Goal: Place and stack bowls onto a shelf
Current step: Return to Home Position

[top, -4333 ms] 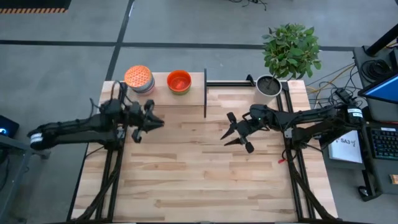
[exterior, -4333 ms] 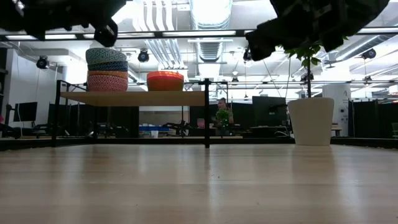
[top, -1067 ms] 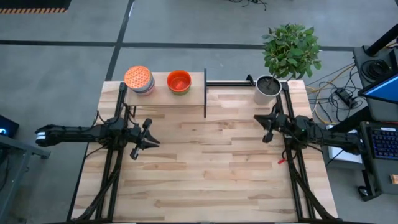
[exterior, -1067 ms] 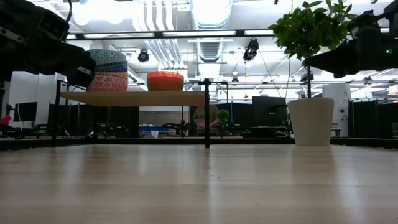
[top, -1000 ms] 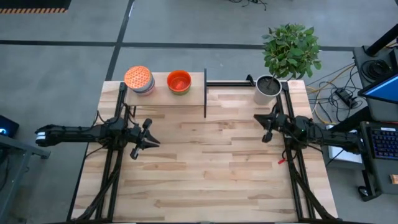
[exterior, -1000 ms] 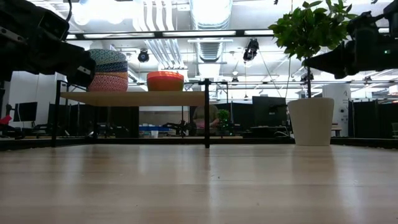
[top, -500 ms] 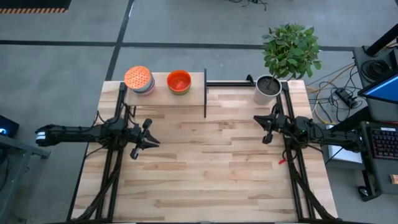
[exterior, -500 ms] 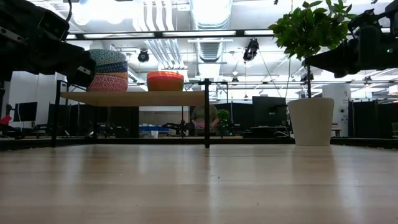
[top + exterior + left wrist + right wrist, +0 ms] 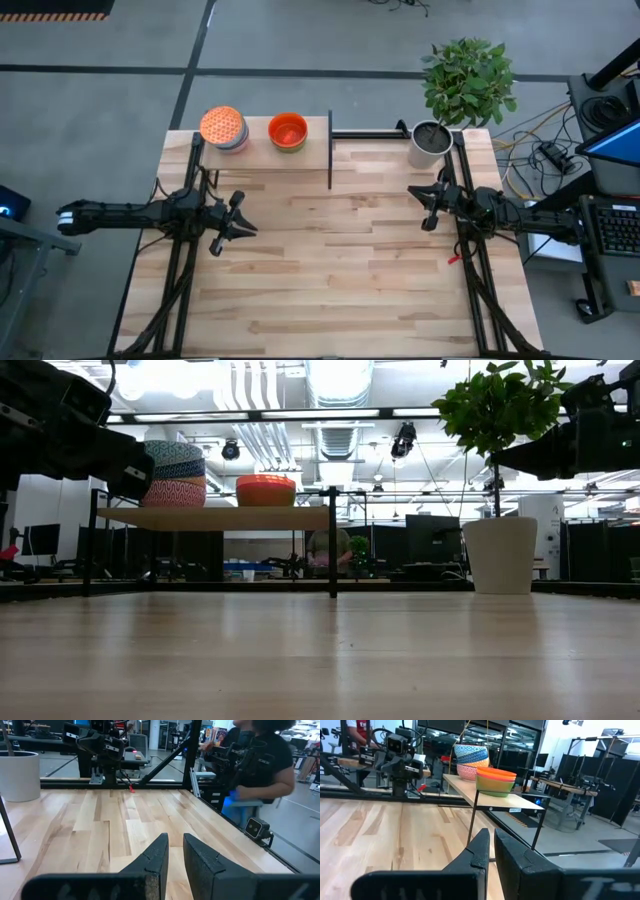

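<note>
Two stacks of bowls stand on the shelf [image 9: 258, 158] at the table's far left. One stack [image 9: 223, 127] has a speckled orange bowl on top; its patterned sides show in the low view [image 9: 172, 473]. The other stack [image 9: 288, 131] has a red-orange bowl over a green one [image 9: 495, 780]. My left gripper [image 9: 243, 226] hovers over the table's left side, shut and holding nothing, its fingers [image 9: 175, 840] nearly together. My right gripper [image 9: 421, 207] hovers at the right side near the plant pot, shut and holding nothing [image 9: 491, 834].
A white plant pot [image 9: 432, 140] with a leafy plant stands at the far right corner. The table's black back rail reaches toward the pot. A person [image 9: 260, 760] in dark clothes stands beyond the table's right edge. Bare wood lies between the two arms.
</note>
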Robot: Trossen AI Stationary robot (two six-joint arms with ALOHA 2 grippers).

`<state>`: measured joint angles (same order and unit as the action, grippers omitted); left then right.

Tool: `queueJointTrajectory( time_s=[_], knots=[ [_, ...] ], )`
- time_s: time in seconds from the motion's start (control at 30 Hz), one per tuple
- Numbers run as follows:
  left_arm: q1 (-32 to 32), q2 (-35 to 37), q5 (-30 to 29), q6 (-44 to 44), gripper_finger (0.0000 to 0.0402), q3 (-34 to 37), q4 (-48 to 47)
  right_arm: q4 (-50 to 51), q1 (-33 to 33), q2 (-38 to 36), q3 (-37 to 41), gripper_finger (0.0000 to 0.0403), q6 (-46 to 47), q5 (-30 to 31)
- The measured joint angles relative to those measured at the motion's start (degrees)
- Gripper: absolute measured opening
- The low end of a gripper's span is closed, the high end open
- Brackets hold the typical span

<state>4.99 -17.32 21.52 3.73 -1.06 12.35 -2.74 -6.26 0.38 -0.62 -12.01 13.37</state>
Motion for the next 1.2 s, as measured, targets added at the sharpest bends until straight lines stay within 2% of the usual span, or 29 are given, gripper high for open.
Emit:
queueJointTrajectory(
  time_s=[1.2],
  knots=[
    [0.0, 0.0, 0.0, 0.0, 0.0041, 0.0, 0.0, -0.2, 0.0, 1.1, 0.0, 0.0018, 0.0, 0.0]
  ],
)
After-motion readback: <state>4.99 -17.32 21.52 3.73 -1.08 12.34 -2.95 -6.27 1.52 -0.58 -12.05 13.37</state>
